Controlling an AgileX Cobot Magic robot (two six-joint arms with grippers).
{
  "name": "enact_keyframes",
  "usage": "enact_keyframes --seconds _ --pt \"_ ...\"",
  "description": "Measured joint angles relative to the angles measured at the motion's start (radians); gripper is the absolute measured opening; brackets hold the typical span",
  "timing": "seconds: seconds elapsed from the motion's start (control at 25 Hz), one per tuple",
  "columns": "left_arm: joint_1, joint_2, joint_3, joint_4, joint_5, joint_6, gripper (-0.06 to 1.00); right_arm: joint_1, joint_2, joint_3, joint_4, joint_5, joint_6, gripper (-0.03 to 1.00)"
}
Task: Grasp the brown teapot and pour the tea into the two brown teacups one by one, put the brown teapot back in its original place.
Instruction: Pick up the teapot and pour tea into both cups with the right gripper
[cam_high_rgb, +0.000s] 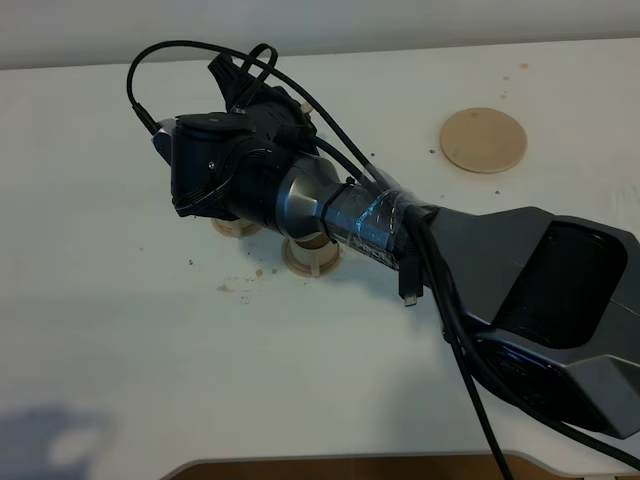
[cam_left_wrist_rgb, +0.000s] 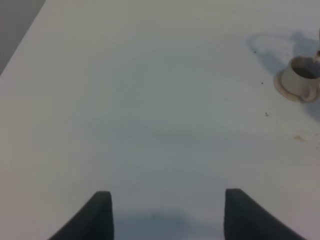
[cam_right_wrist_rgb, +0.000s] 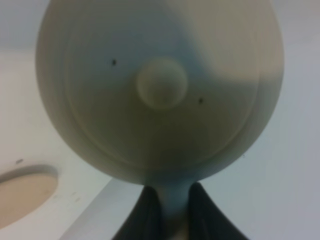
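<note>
Pouring: the right hand (cam_right_wrist_rgb: 168, 202), clamped on the handle of the teapot (cam_right_wrist_rgb: 160, 90), holds it above the two cups (cam_high_rgb: 312, 256) at centre-left of the high view; tilt slowly, spout over one cup; left hand (cam_left_wrist_rgb: 167, 215) open, empty.

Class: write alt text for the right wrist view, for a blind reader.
The brown teapot fills the view, lid knob facing the camera, its handle pinched in the right end effector. A tan saucer lies on the white table.
</note>
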Motion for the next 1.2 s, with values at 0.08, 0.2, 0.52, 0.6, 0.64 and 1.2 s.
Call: enact_keyframes --seconds 0.08,0.2,0.52,0.6,0.64,1.2 --pt "0.0 0.0 0.0 0.0 0.0 0.0 0.5 0.0 0.0 0.0 -0.001 -0.001 0.0 0.12" --pt "0.0 0.0 0.0 0.0 0.0 0.0 0.5 0.0 0.0 0.0 -0.001 -0.001 0.0 0.12" --pt "0.0 0.0 0.0 0.0 0.0 0.0 0.5 0.0 0.0 0.0 0.008 -0.001 -0.001 0.12" --pt "0.0 0.0 0.0 0.0 0.0 0.0 0.5 0.0 0.0 0.0 0.025 -0.001 0.012 0.12" --pt "0.0 0.0 0.0 0.0 0.0 0.0 0.5 0.0 0.0 0.0 0.033 0.0 0.025 0.12" --pt "0.0 0.0 0.0 0.0 0.0 0.0 0.5 -0.074 -0.006 0.0 0.23 0.062 0.188 0.12"
